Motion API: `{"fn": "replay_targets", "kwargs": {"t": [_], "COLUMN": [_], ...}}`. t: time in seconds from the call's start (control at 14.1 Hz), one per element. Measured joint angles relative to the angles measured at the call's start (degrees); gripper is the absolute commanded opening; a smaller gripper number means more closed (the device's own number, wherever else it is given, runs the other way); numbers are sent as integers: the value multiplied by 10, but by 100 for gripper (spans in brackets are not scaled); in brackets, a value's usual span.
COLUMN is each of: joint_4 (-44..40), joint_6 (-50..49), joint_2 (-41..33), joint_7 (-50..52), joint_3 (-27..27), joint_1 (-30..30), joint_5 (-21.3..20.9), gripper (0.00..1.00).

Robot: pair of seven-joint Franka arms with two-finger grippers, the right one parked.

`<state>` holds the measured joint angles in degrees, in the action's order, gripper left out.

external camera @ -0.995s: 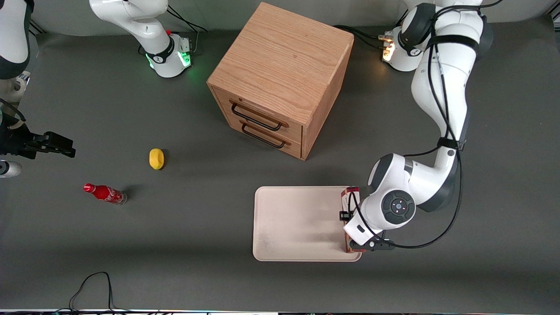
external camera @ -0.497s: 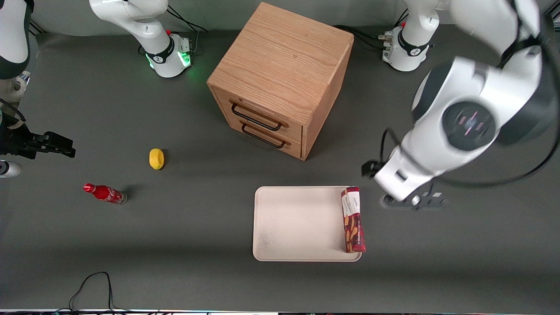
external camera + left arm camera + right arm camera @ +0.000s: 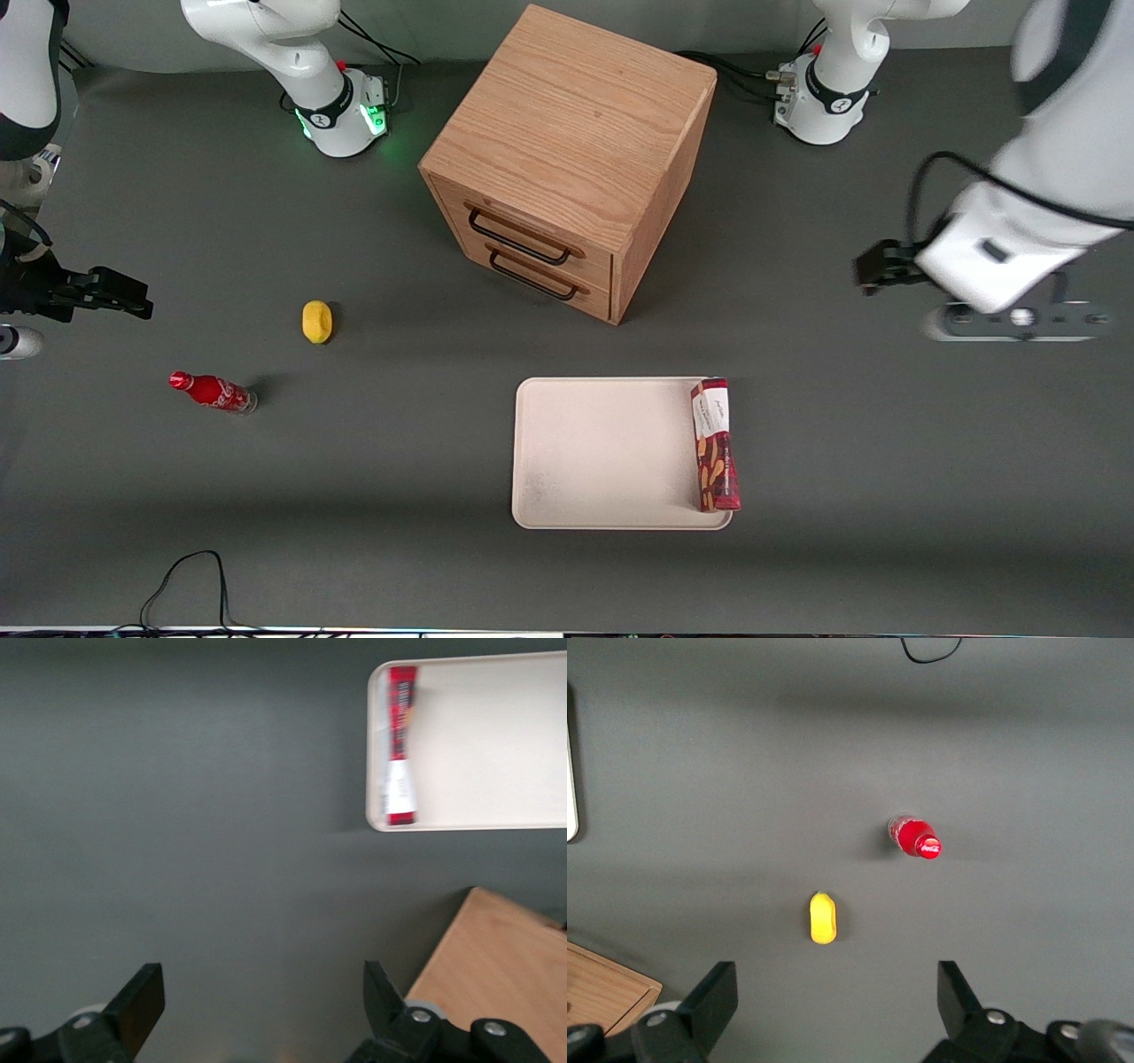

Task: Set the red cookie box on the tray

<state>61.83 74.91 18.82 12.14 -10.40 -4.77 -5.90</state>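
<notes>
Front view, red cookie box (image 3: 716,445) on tray (image 3: 602,452) edge, gripper (image 3: 264,1005) raised well apart, jaws wide

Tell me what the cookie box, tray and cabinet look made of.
Cookie box: printed cardboard, probably, from its sharp folded edges. Tray: matte cream plastic, likely, with a moulded rim. Cabinet: wood, grain visible. The end effector hangs open, away from the tray.

Red cookie box (image 3: 715,445) lies on tray (image 3: 602,452); end effector (image 3: 263,1001) well apart, spread wide.
</notes>
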Motion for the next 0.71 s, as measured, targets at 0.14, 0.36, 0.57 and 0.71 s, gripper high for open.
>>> {"fn": "replay_targets", "kwargs": {"t": [0.14,0.36,0.57,0.71], "joint_4": [33,120,194,213], "joint_6": [7,83,130,145], "joint_2": [-18,-49,-79,-90], "joint_7": [-40,-59,-83,-100], "joint_3": [1,1,1,11], "joint_1": [40,69,91,100], "joint_5": [0,0,1,2], "gripper": [100,100,100,100]}}
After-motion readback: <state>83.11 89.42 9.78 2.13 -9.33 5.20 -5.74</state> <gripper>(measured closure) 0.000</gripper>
